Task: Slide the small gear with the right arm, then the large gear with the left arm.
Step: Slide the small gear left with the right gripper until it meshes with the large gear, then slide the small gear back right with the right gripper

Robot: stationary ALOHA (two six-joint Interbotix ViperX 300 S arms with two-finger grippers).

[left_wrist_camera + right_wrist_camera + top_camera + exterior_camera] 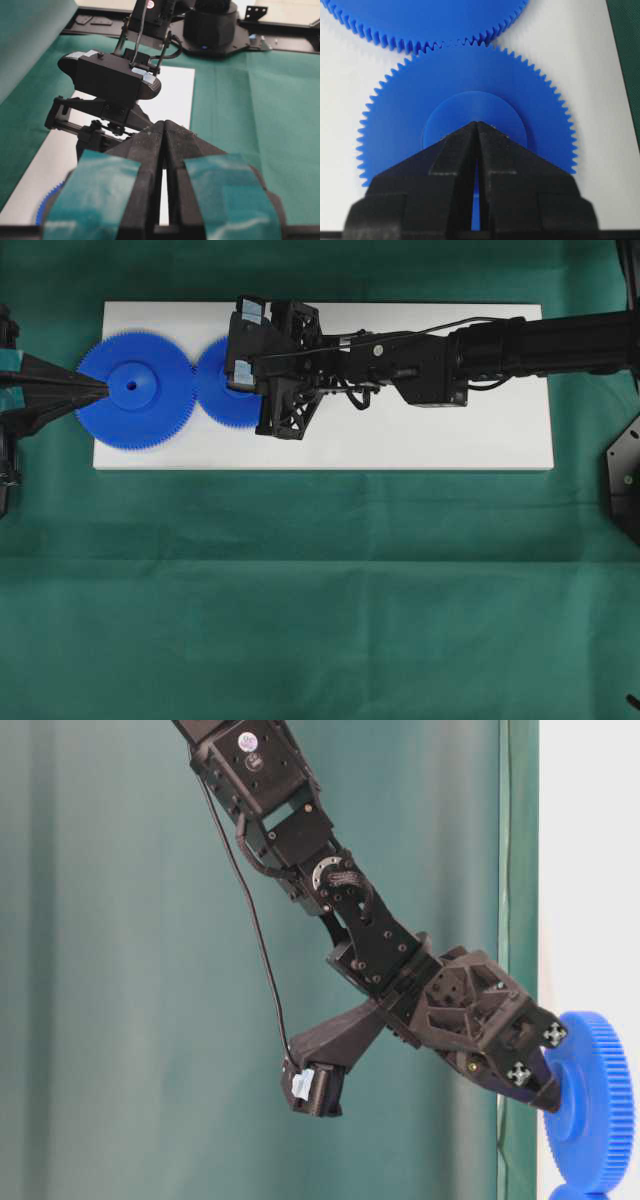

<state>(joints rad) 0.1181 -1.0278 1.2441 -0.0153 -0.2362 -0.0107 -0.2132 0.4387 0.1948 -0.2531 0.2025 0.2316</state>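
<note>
Small gear [470,112] lay on the white board [420,440], teeth meshed with the large gear [135,390]. Right claw [477,125] pinched closed, tip on the hub, holding nothing. Left claw [100,390] likewise closed, high above the table. Judgement: keep light downward pressure and push straight, avoiding tooth jamming.

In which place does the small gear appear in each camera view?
Overhead: the small gear lies left of middle on the white board, half under the right arm.
Table-level: flat on the board, touched by that arm's tip.
Left wrist: cannot tell; the blue teeth at the edge may be either gear.
Right wrist: centre, teeth against the large gear.
Shared landmark: the white board.
</note>
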